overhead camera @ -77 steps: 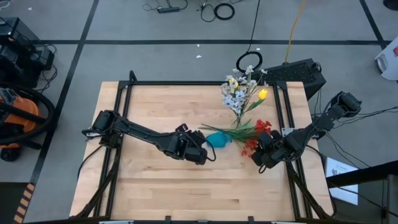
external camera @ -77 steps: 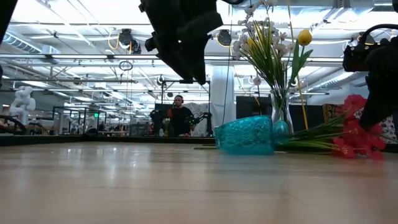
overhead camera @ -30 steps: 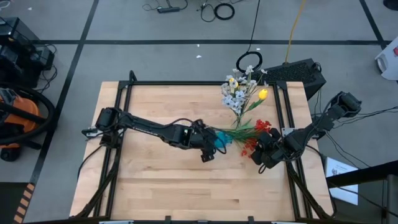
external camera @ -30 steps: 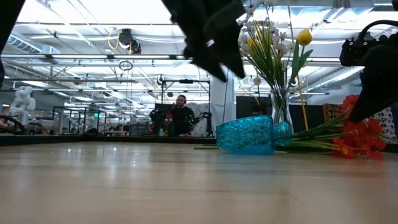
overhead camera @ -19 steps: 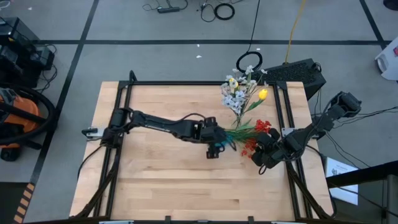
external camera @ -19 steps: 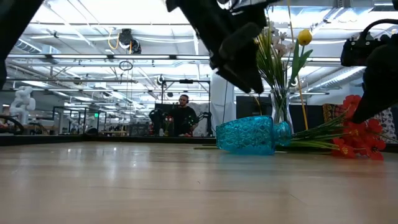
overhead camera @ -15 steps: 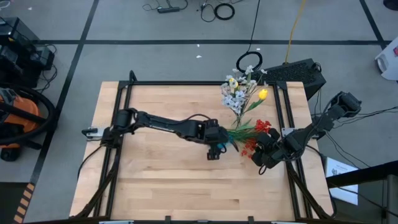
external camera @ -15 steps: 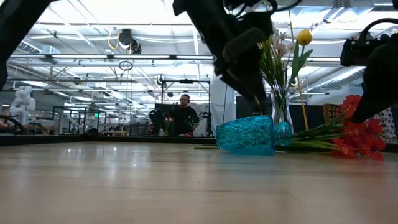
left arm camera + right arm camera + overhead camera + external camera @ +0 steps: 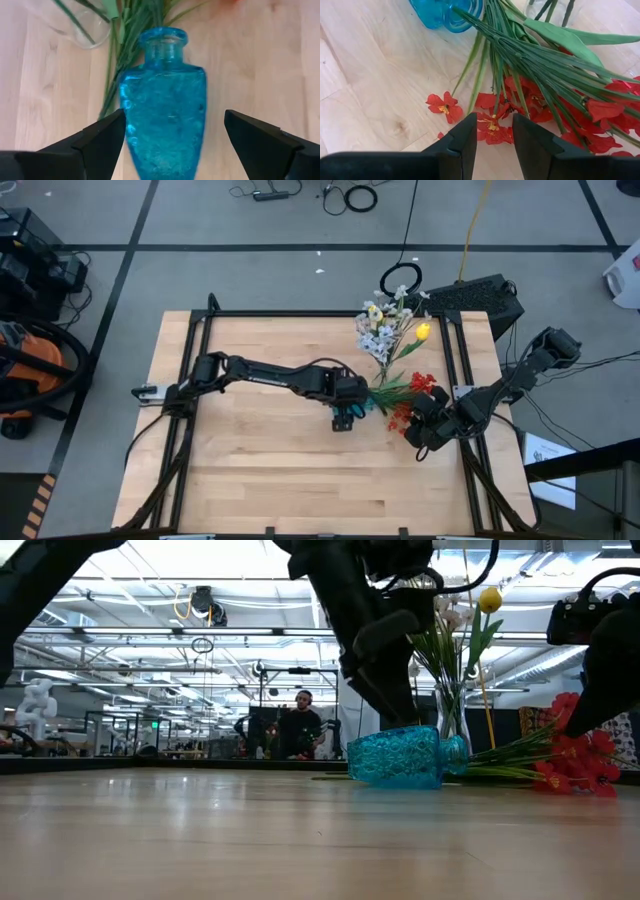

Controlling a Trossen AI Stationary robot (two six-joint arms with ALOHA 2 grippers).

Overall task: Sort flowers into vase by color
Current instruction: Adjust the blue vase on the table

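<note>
Your left gripper [image 9: 172, 135] hangs spread wide, one finger on each side of the blue vase [image 9: 165, 117], which lies on its side on the table [image 9: 260, 470]. Your right gripper [image 9: 492, 135] hovers parted, holding nothing, over the red flowers [image 9: 540, 100] lying at the vase mouth. White and yellow flowers [image 9: 385, 330] stand in a clear vase [image 9: 450, 725] behind.

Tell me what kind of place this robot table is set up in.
Probably a big open lab or workshop hall: the low view shows a high ceiling with pipes and lights, workbenches and a seated person behind, and cables lie on the taped floor around the wooden table.
</note>
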